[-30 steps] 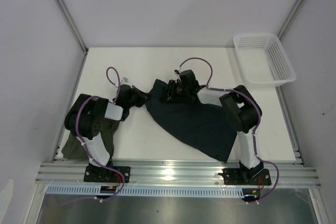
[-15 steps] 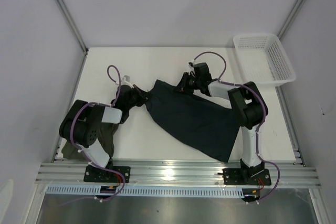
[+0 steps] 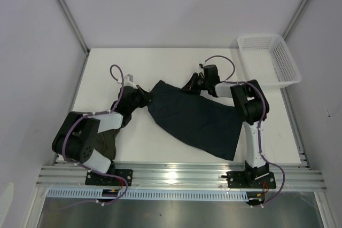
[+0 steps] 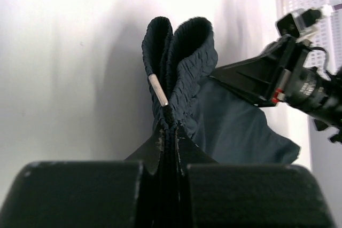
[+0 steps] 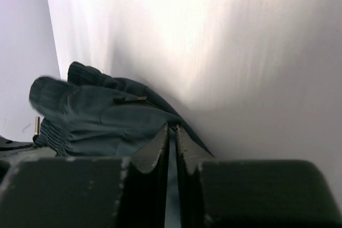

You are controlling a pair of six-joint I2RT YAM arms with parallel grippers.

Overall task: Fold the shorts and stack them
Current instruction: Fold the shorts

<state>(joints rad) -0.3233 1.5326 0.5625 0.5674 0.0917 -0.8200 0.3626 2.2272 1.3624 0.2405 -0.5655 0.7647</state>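
At the near left corner of the table [image 3: 160, 62] the olive shorts [image 3: 109, 140] lie bunched, partly under the left arm [image 3: 80, 137]. The left jaws are clenched on the left end of the ribbed waistband [image 4: 181, 52] of the navy shorts [image 3: 197, 118]. That pair lies spread from mid-table toward the near right edge. The right jaws pinch the pair's far long edge, seemingly with a thin fold between them, though that wrist view is dim. A white basket [image 3: 291, 70] sits at the far right corner.
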